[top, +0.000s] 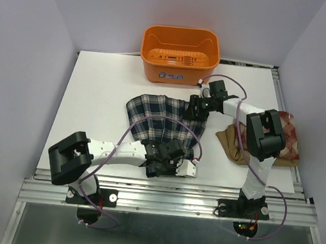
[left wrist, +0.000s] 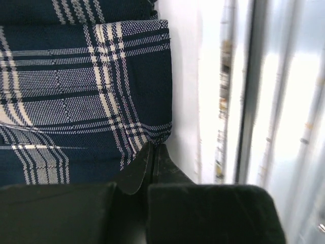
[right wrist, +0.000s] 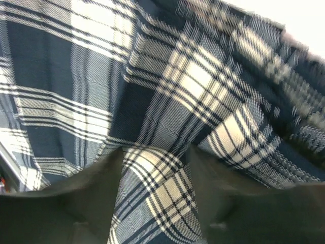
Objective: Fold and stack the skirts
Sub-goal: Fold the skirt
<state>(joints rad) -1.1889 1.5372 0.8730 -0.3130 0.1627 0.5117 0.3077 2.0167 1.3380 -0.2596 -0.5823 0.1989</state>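
The navy plaid skirt (top: 157, 121) lies mid-table, its near hem close to the table's (top: 95, 104) front edge, with bare white to its left. The left gripper (left wrist: 151, 152), arm stretched low, has its fingers pressed together, seemingly nipping that hem (the tips hide the edge). The right gripper (right wrist: 155, 152), arm bent leftward, has its fingers spread over the far corner.

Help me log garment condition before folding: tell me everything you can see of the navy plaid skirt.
The navy plaid skirt looks like woven cloth, navy crossed with white stripes, and it is pleated. It lies spread out and slightly rumpled in the middle of the white table. The left claw, closed, meets its near edge; whether it pinches cloth is unclear. The right claw, open, straddles cloth at its far right corner.
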